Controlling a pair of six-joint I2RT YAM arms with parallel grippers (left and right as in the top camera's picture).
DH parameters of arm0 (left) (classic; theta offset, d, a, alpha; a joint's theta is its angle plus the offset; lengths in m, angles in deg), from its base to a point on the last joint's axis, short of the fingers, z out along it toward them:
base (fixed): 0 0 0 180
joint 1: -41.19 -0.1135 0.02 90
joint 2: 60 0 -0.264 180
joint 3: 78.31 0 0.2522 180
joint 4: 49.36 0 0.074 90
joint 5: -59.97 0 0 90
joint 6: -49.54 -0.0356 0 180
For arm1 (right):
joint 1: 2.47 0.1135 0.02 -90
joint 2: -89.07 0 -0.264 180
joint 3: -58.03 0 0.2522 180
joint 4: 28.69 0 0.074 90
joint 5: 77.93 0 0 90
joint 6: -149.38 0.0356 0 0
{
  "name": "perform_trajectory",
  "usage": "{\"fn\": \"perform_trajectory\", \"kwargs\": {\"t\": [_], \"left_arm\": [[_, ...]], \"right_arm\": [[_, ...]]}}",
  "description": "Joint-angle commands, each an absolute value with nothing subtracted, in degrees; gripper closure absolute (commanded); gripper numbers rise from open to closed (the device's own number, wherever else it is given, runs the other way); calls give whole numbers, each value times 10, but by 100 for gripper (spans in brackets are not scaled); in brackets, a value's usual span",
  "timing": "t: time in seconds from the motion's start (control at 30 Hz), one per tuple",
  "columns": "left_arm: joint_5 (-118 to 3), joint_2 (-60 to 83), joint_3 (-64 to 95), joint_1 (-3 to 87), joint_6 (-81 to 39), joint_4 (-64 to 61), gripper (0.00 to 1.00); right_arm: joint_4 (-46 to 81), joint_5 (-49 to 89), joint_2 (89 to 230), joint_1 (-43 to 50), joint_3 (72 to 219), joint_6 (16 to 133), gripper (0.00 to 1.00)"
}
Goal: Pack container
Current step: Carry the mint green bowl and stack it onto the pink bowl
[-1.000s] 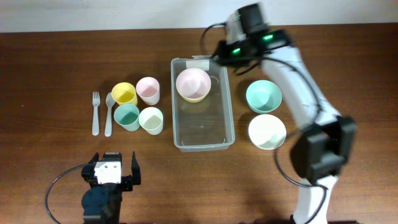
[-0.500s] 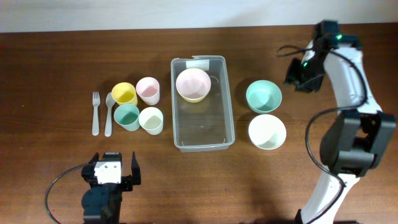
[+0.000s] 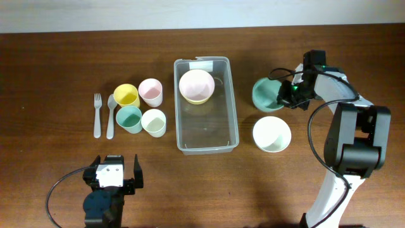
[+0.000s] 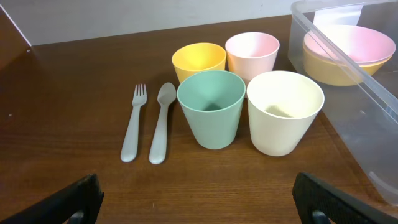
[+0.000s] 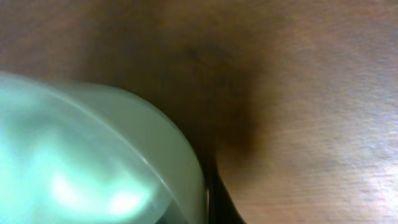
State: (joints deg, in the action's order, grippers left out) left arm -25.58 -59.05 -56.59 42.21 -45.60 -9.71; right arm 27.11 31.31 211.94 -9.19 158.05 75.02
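The clear container [image 3: 234,120] stands mid-table, holding a pink bowl [image 3: 196,83] nested in a yellow one. Just right of it a teal bowl [image 3: 266,94] sits tilted, its right rim pinched by my right gripper [image 3: 285,95], which is shut on it. The right wrist view shows the teal bowl [image 5: 74,155] at lower left, with one dark finger [image 5: 217,200] pressed against its rim. My left gripper [image 3: 114,176] rests near the front edge at the left, open and holding nothing; in the left wrist view its fingertips [image 4: 81,200] stand far apart over bare wood.
A white bowl [image 3: 272,133] sits in front of the teal one. Left of the container stand yellow [image 3: 126,95], pink [image 3: 150,91], teal [image 3: 129,118] and cream [image 3: 154,121] cups, with a fork [image 3: 97,115] and spoon [image 3: 111,116] beside them.
My right arm swung from the container's far end out to the right, then came down onto the teal bowl's right rim and shut on it. The bowl now sits tilted. Left arm unmoved.
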Motion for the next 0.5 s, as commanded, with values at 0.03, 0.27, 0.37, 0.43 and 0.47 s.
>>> {"fn": "perform_trajectory", "kwargs": {"t": [0.03,0.27,0.37,0.43,0.47], "left_arm": [[-262,-593,-570,423,-465,-99,0],[-262,-593,-570,423,-465,-99,0],[-262,-593,-570,423,-465,-99,0],[-262,-593,-570,423,-465,-99,0],[-262,-593,-570,423,-465,-99,0]], "right_arm": [[248,413,2113,-92,1587,749,96],[271,584,2023,-76,1675,781,96],[323,568,1980,-28,1721,760,96],[349,531,1967,4,1744,757,96],[371,485,1962,44,1766,757,96]]}}
